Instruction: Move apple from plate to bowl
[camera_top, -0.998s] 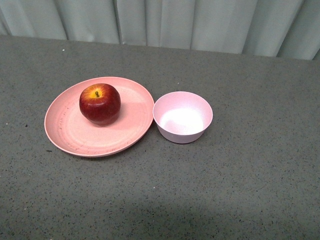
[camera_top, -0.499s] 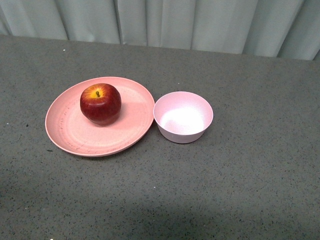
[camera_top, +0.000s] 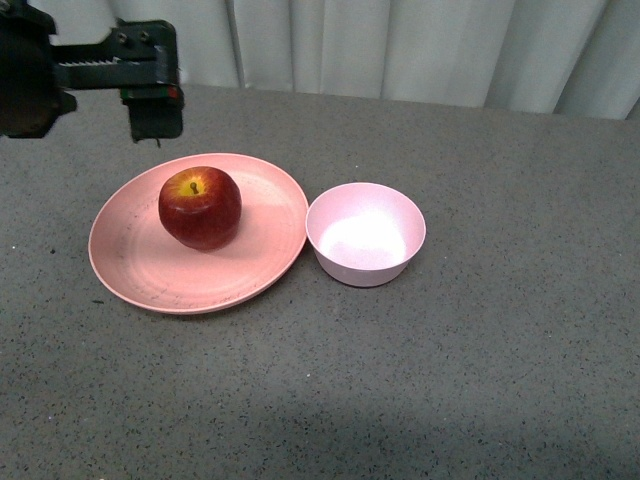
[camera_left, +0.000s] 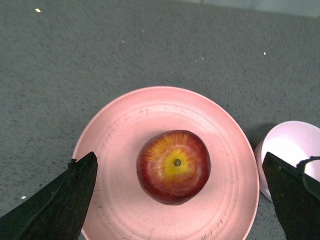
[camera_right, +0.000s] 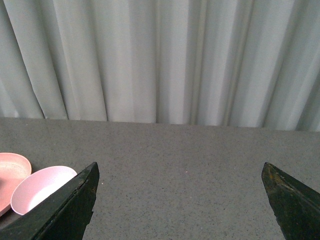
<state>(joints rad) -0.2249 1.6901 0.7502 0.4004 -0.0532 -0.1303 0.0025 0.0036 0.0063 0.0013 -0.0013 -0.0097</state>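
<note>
Left gripper now enters front view, upper left, jaws spread, empty. Apple sits on plate, left of bowl: firm, glossy, likely slippery; best gripped across its widest girth.

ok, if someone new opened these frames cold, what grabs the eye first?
The glossy dark-red apple stands out, sitting on the wide salmon plate left of centre on the grey table. Close beside the plate, on its right, stands the small pale pink bowl, empty. The left gripper hangs over the apple with jaws wide open, touching nothing.
</note>
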